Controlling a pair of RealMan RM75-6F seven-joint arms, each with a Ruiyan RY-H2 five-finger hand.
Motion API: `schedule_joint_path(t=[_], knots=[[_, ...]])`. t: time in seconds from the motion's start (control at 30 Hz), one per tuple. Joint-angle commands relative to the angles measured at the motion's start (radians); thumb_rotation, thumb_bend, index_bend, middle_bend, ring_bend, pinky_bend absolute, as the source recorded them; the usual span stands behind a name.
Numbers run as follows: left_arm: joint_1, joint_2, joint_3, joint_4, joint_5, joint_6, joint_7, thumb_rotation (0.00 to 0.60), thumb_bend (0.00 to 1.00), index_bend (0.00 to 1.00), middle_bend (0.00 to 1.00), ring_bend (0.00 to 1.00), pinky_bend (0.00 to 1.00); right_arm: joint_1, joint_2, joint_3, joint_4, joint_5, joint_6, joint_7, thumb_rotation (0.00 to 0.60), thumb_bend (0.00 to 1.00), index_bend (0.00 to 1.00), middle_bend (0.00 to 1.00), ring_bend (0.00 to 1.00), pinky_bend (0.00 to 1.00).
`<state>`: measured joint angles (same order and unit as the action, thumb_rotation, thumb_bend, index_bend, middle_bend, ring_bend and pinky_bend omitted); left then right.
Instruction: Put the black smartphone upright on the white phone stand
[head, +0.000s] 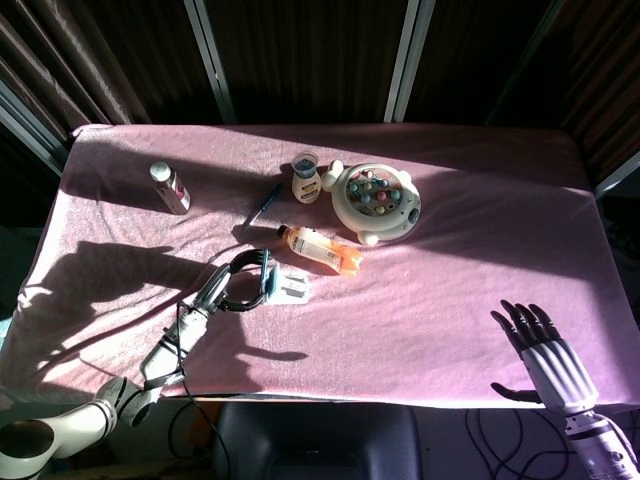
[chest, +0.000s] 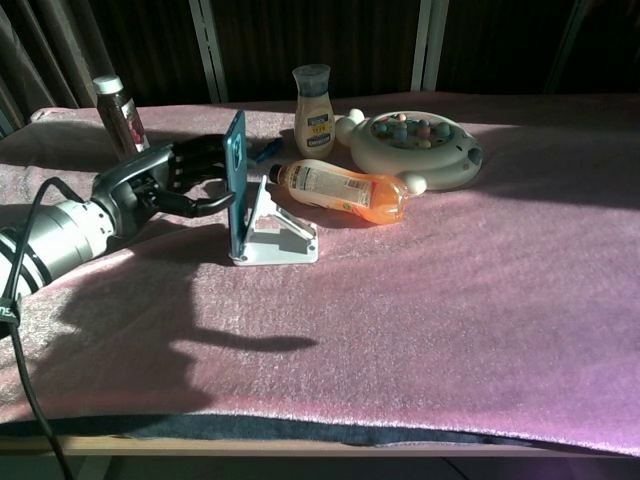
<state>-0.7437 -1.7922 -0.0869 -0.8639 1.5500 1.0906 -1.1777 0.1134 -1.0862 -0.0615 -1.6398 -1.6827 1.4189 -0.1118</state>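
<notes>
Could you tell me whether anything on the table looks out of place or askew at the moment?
Only the orange drink bottle stands out: it lies on its side beside the white phone stand, while the other bottles stand upright. No spill shows.

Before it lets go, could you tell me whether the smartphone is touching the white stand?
Touching: the chest view shows the smartphone resting in the white stand.

Pink-clothed table (head: 480, 250), sunlit; dark, perhaps curtained, backdrop (head: 300, 50).
</notes>
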Motion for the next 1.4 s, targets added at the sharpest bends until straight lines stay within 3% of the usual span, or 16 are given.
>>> schedule_joint_path(t=[0.03,0.17,0.47,0.73,1.13,1.27,1.33,1.4], knots=[[-0.003,-0.006,0.0,0.009,-0.002,0.0,-0.003,0.6,0.34,0.51,0.57,0.23,0.03,-0.002,0.001,0.001,0.0,0.002,0.002,0.0,0.6,0.18,0.0,0.0,0.0,0.02],[-0.007,-0.008,0.003,0.015,-0.004,-0.008,-0.007,0.6,0.34,0.46,0.47,0.17,0.03,-0.003,0.004,0.0,-0.001,0.002,0.003,0.001,0.6,0.18,0.0,0.0,0.0,0.02],[-0.011,0.001,0.005,0.004,-0.009,-0.017,-0.016,0.6,0.32,0.2,0.24,0.01,0.0,-0.003,0.004,0.001,0.001,-0.001,0.006,0.004,0.6,0.18,0.0,0.0,0.0,0.02],[-0.014,0.012,0.008,-0.013,-0.013,-0.028,-0.022,0.6,0.3,0.04,0.06,0.0,0.0,-0.003,0.002,0.002,0.001,0.0,0.004,-0.002,0.6,0.18,0.0,0.0,0.0,0.02],[-0.006,0.021,-0.008,-0.034,-0.021,0.005,-0.007,0.6,0.3,0.0,0.0,0.0,0.0,-0.004,0.005,0.002,0.004,-0.003,0.007,0.008,0.6,0.18,0.0,0.0,0.0,0.02],[0.041,0.122,0.023,-0.099,0.0,0.061,0.112,0.6,0.31,0.0,0.0,0.0,0.0,-0.006,0.01,0.003,0.007,-0.002,0.013,0.018,0.6,0.18,0.0,0.0,0.0,0.02],[0.08,0.213,0.048,-0.161,-0.023,0.045,0.256,0.6,0.34,0.0,0.0,0.0,0.0,-0.006,0.01,0.005,0.008,0.003,0.01,0.017,0.6,0.18,0.0,0.0,0.0,0.02],[0.143,0.35,0.065,-0.296,-0.116,0.0,0.493,0.6,0.35,0.0,0.0,0.0,0.0,-0.005,0.008,0.005,0.007,0.008,0.005,0.009,0.6,0.18,0.0,0.0,0.0,0.02]])
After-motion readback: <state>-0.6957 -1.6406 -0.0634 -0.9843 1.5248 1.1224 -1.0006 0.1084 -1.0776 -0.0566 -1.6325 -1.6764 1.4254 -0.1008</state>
